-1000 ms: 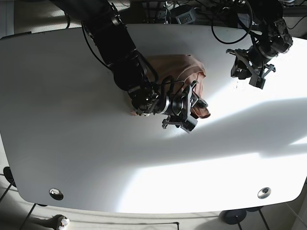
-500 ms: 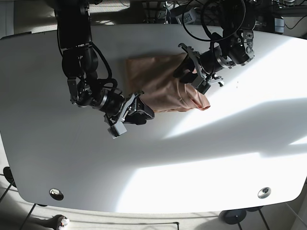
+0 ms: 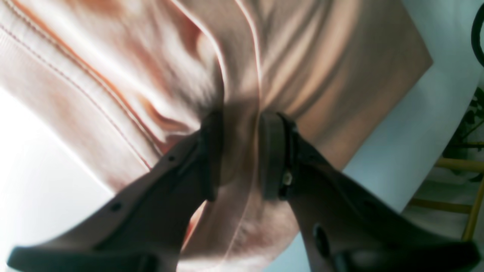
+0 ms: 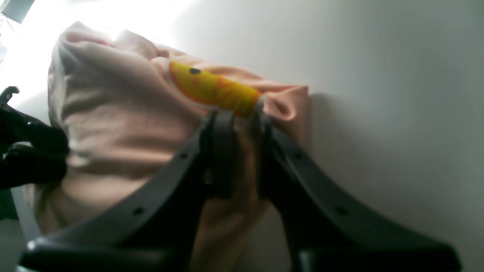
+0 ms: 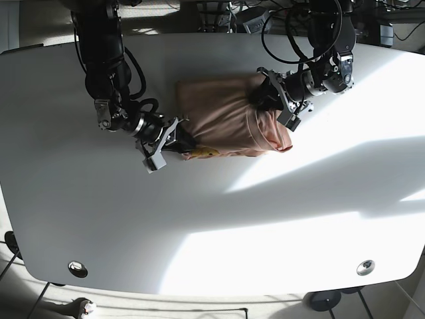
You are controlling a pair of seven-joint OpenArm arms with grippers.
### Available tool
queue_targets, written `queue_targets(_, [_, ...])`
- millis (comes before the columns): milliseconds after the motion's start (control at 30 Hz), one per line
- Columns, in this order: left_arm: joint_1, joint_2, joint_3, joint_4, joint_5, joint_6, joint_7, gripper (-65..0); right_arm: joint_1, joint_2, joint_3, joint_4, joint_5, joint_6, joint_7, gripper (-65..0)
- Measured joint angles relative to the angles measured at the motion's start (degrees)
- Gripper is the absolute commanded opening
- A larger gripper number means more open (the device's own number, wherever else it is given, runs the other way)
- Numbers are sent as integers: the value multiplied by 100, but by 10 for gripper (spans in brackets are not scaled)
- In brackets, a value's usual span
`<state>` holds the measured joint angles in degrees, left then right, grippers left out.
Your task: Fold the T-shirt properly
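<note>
- The T-shirt (image 5: 229,123) lies as a bunched, partly folded pink bundle on the far half of the white table (image 5: 212,219), near the middle of its width.
- A yellow-orange print (image 4: 211,90) shows along one folded edge of the shirt, in the right wrist view and as a small yellow patch at the bundle's near edge in the base view.
- A stitched hem or seam line (image 3: 113,102) runs diagonally across the cloth in the left wrist view, where the fabric is creased and blurred.
- The right gripper (image 5: 178,141) meets the bundle's corner on the base view's left; its jaws are clenched on a fold of the fabric just beside the yellow print.
- The left gripper (image 5: 271,100) sits at the bundle's opposite side, on the base view's right; its jaws are part open over a ridge of cloth.
- Both arms reach in from the table's far edge.
- Two round metal fittings (image 5: 78,268) sit in the table near its front corners.
</note>
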<state>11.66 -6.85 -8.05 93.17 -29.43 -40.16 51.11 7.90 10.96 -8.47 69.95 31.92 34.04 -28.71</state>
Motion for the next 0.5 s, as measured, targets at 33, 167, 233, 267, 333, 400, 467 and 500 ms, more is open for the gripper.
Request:
queue_targets(33, [17, -4, 13, 208, 133, 4, 90, -504, -28, 13, 0, 151, 0, 0, -4, -561])
queue_targets(167, [254, -20, 4, 1316, 195, 26, 153, -504, -42, 79, 17, 776, -2, -44, -302, -563])
queue_targets(233, [393, 2, 7, 1543, 177, 26, 153, -504, 52, 63, 15, 793, -15, -46, -313, -563])
queue_targets(267, [474, 9, 17, 1585, 177, 24, 153, -504, 129, 63, 13, 732, -24, -61, -326, -563])
queue_targets(333, [686, 9, 20, 1587, 186, 26, 160, -504, 361, 52, 11, 439, -22, -61, -299, -563])
queue_targets(400, [933, 2, 17, 1585, 184, 24, 160, -504, 634, 33, -4, -66, -57, -59, -295, -563])
queue_targets(467, [1158, 4, 17, 1576, 199, 24, 181, -504, 951, -129, 22, -745, -662, -68, -302, -563])
queue_targets(500, [1202, 15, 17, 1488, 195, 24, 175, -504, 1043, -219, 15, -920, -968, -61, -221, -563])
